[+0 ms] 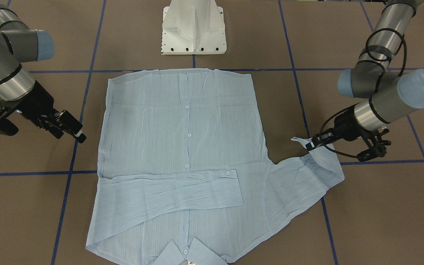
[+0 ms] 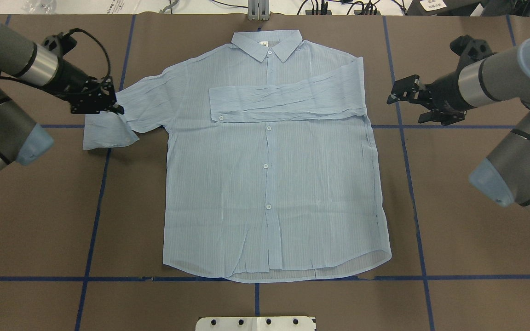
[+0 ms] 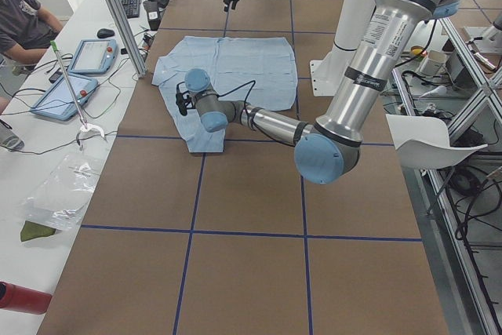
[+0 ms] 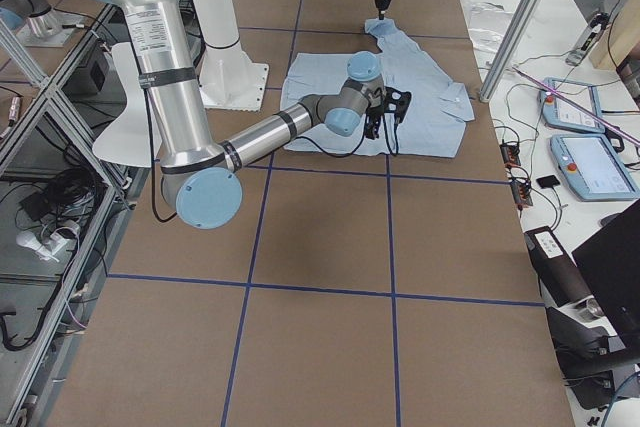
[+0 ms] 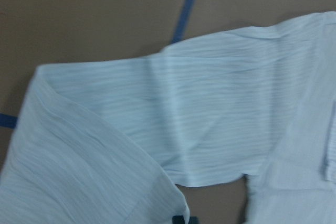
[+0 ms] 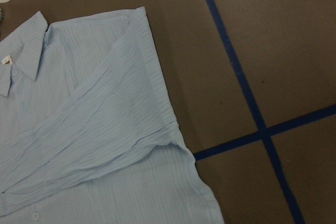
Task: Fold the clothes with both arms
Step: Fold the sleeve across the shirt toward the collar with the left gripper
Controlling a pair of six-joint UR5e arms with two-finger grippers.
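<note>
The shirt (image 2: 269,193) is lying flat and buttoned up in the middle of the brown counter (image 2: 467,220), with its collar (image 2: 267,43) pointing to the far side, away from the robot's white pedestal (image 1: 194,29), and its hem at the near side. The folded sleeve (image 2: 288,103) on the robot's right is lying across the chest, its cuff reaching just past the button row. The other sleeve (image 2: 150,103) is stretching out to the left, doubled over at its end. The left gripper (image 2: 114,109) is pinching that sleeve's end, its fingers closed on the thin fabric and holding it well above the counter. The right gripper (image 2: 406,108) is hovering just beside the shirt's right shoulder, clear of the cloth, its fingers spread apart and holding nothing.
</note>
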